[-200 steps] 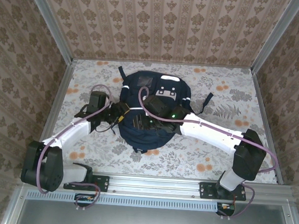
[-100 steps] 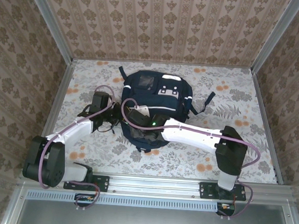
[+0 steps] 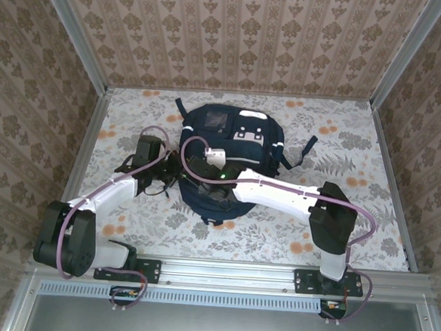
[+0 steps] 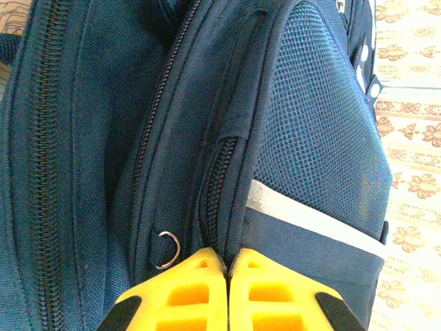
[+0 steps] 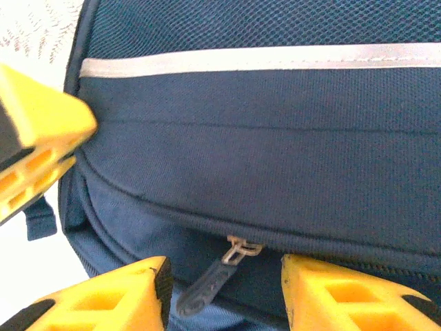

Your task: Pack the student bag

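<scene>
Right arm has swung further left across the student bag (image 3: pixel 241 137) since a second ago, and its elbow has tucked in closer to the base. Left arm has barely budged. It's a big dark navy fabric backpack with a white stripe, lying flat in the middle of the floral tabletop (image 3: pixel 351 144).

Right end effector (image 5: pixel 224 270) is spread wide, and the dark zip pull tab (image 5: pixel 207 289) on its little metal loop sits right between the fingers, just ahead of them. The tab slants down toward the left-hand finger, while the zip track runs side to side across the wrist view, so I'd guess closing here lands on the tab.

Left end effector (image 4: pixel 228 265) is pressed together at the bag's left edge. Looks like it's nipping the fabric right where a zip track ends — bracing, I reckon. Right arm's clearly the nearer one to that pull.
</scene>
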Tool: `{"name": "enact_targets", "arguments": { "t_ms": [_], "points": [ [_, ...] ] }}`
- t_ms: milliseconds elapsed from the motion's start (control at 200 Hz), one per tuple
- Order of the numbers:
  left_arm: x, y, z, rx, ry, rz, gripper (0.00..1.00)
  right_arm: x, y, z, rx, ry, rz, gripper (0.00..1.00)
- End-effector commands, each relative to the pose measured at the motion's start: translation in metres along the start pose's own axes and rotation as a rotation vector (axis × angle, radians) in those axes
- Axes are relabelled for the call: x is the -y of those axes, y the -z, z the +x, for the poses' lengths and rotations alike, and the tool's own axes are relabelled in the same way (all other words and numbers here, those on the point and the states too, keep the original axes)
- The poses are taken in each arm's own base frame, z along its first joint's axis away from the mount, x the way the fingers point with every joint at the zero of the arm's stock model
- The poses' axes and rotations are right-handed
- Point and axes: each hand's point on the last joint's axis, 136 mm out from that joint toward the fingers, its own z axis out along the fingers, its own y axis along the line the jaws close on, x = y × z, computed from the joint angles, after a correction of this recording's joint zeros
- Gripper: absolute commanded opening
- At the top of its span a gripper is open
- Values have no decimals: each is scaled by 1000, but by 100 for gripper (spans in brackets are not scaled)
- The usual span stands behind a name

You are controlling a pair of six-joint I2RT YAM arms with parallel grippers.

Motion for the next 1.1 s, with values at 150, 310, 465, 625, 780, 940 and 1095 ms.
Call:
{"name": "enact_targets", "arguments": {
  "t_ms": [150,310,465,625,780,940,1095],
  "points": [
    [26,1,1,-10,-64,78,5,9,-10,4,-22,-28,69,44],
    [27,1,1,-6,-66,76,3,13,-13,8,-34,-21,85,29],
    [25,0,0,-2,-66,70,2,18,-12,10,-39,-7,108,13],
    [25,2,-1,2,-84,61,0,25,-5,4,-23,47,101,0],
    [18,3,-2,12,-94,22,0,38,6,-3,-20,122,58,0],
    [13,5,-7,29,-114,-1,0,69,16,-4,-31,169,24,0],
    [12,6,-11,36,-122,-11,0,105,23,-9,-13,219,15,0]
  ]
}}
